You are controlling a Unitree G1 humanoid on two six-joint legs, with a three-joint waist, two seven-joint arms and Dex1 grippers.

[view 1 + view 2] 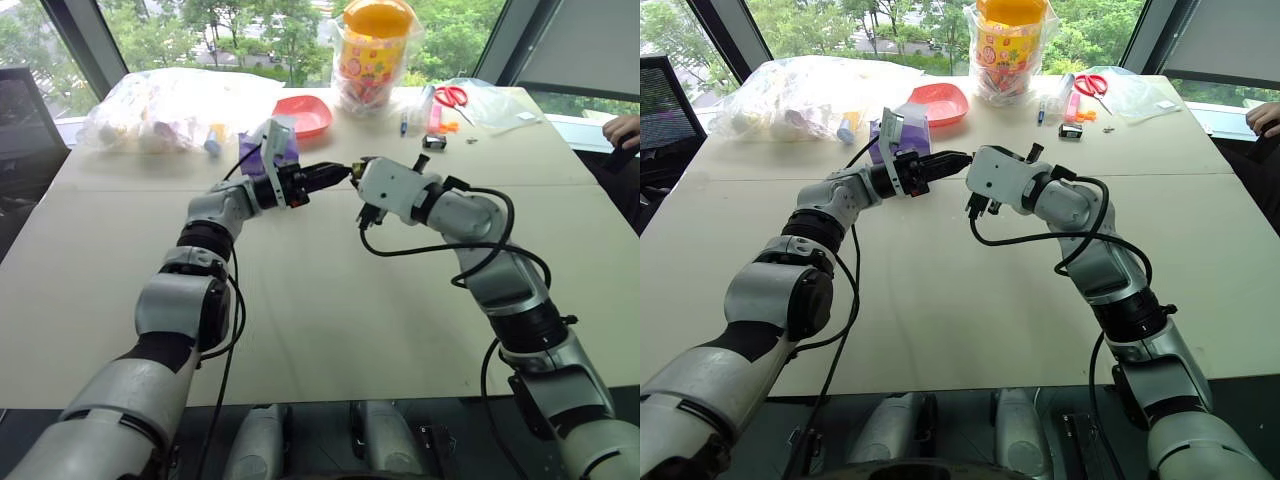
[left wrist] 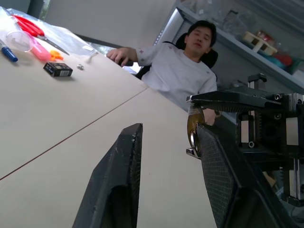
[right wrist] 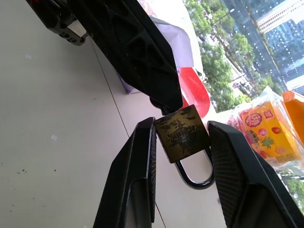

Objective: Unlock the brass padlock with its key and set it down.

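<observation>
At the centre of the frame, above the counter (image 1: 330,300), the right hand (image 3: 183,137) pinches the brass padlock (image 3: 183,134), shackle pointing back toward its wrist. The left hand (image 1: 340,174) meets it from the left, fingers narrowed at the padlock's end; I cannot tell whether they grip anything.

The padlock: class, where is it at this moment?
The padlock is held above the table between the right end effector's fingers, shackle pointing back toward the wrist, with the left end effector meeting its far edge.
</observation>
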